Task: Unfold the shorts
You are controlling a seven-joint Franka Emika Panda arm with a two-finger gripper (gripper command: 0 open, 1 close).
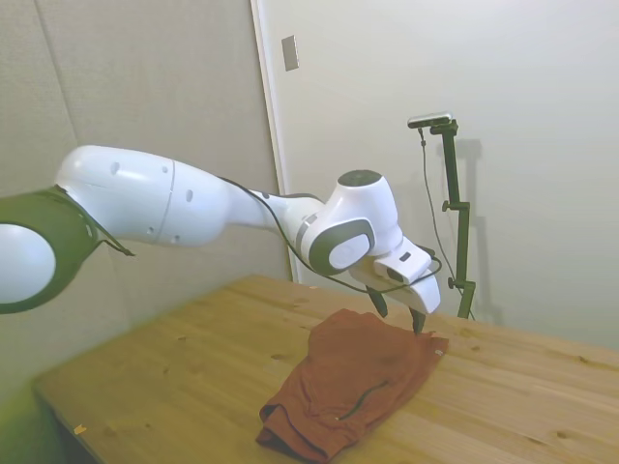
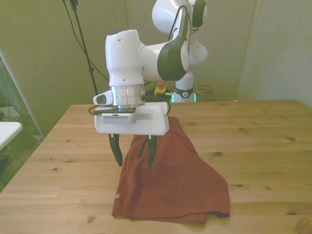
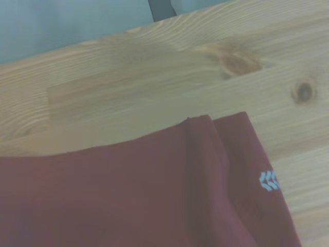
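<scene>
Wooden table (image 2: pixel 253 131), rust shorts (image 2: pixel 170 185), plain walls (image 1: pixel 542 135)

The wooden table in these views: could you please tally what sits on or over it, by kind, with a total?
Garments: 1, the rust-orange shorts, lying folded on the table.
Grippers: 1, the open gripper, hovering at the shorts' edge.
Total: 2.
</scene>
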